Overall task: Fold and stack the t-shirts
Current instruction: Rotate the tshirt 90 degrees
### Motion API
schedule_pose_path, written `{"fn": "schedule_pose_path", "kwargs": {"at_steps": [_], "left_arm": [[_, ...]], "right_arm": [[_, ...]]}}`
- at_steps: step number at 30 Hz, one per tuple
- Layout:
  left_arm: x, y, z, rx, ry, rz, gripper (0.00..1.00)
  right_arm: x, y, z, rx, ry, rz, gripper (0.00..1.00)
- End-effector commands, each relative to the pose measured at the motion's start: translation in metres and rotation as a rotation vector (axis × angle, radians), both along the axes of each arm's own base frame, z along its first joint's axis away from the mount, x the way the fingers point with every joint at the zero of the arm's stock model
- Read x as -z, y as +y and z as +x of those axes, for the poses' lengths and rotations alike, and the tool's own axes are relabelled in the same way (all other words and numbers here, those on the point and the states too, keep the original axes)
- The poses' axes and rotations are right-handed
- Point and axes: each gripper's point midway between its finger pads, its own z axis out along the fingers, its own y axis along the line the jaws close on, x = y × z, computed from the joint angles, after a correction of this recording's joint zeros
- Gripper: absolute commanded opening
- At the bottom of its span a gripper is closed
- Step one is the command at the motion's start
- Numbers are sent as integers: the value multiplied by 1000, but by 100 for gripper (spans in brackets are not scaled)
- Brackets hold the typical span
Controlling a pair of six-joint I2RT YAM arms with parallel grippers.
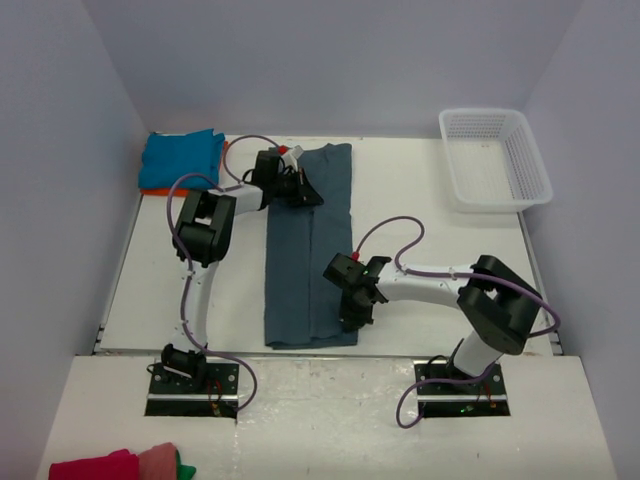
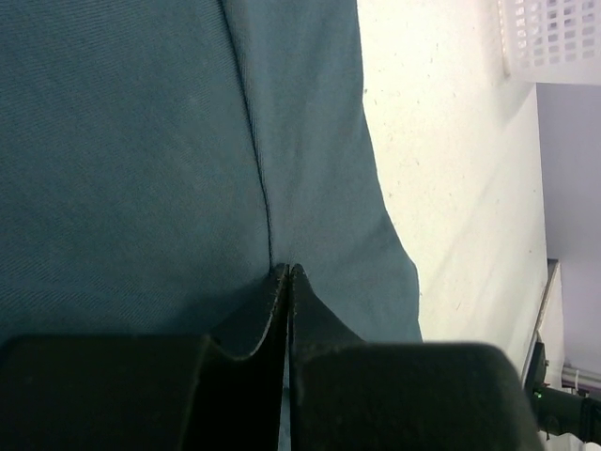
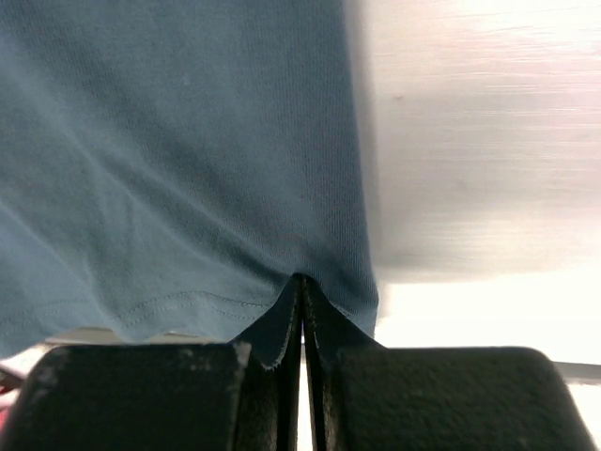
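the white table (image 1: 420, 200) fills the middle of the frame. a slate-blue t-shirt (image 1: 300, 270), folded into a long strip, lies at its centre, running top to bottom. at upper left an orange t-shirt (image 1: 150, 191) lies under a turquoise t-shirt (image 1: 180, 158). a white mesh basket (image 1: 497, 199) sits at upper right.

no writing, label, brand mark, number or sign can be read in any of the three views; the slate-blue t-shirt (image 1: 300, 260) shows only plain cloth and stitching.
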Motion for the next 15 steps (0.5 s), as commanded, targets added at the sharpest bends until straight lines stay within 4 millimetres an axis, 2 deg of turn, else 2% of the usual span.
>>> {"fn": "schedule_pose_path", "kwargs": {"at_steps": [1, 2, 3, 4, 5, 6, 7, 8, 9, 10, 11, 12, 13, 14, 15], "left_arm": [[-39, 11, 8, -16, -94, 11, 0], [-47, 10, 8, -14, -113, 7, 0], [-67, 9, 10, -13, -155, -2, 2], [-79, 9, 12, -17, -181, -4, 4], [-94, 10, 12, -20, -207, -9, 9], [-128, 9, 12, -19, -271, -29, 17], [-152, 8, 12, -14, -318, -45, 23], [-178, 3, 9, 0, -368, -63, 29], [-218, 4, 3, 6, -429, -73, 41], [-262, 4, 6, -4, -520, -77, 46], [-290, 3, 1, 1, -564, -89, 52], [-323, 5, -10, 12, -597, -103, 64], [-378, 6, -19, 25, -680, -124, 67], [-387, 10, -27, 17, -631, -101, 68], [-411, 16, -31, -24, -655, -90, 68]], "right_arm": [[16, -95, -3, -22, -76, -420, 0], [3, -86, 10, -26, -150, -392, 0], [-6, -81, 15, -58, -191, -380, 4], [-27, -70, 26, -55, -249, -342, 6], [-39, -62, 35, -58, -293, -322, 7], [-53, -56, 43, -105, -344, -311, 11], [-68, -45, 51, -116, -383, -281, 12], [-99, -27, 63, -118, -448, -228, 14], [-116, -17, 69, -173, -501, -220, 17], [-148, 0, 78, -176, -561, -169, 24], [-165, 8, 83, -186, -597, -147, 29], [-176, 16, 85, -237, -614, -140, 34], [-190, 20, 83, -255, -611, -131, 36], [-220, 31, 89, -244, -666, -77, 44], [-233, 32, 88, -278, -694, -69, 51]]}}
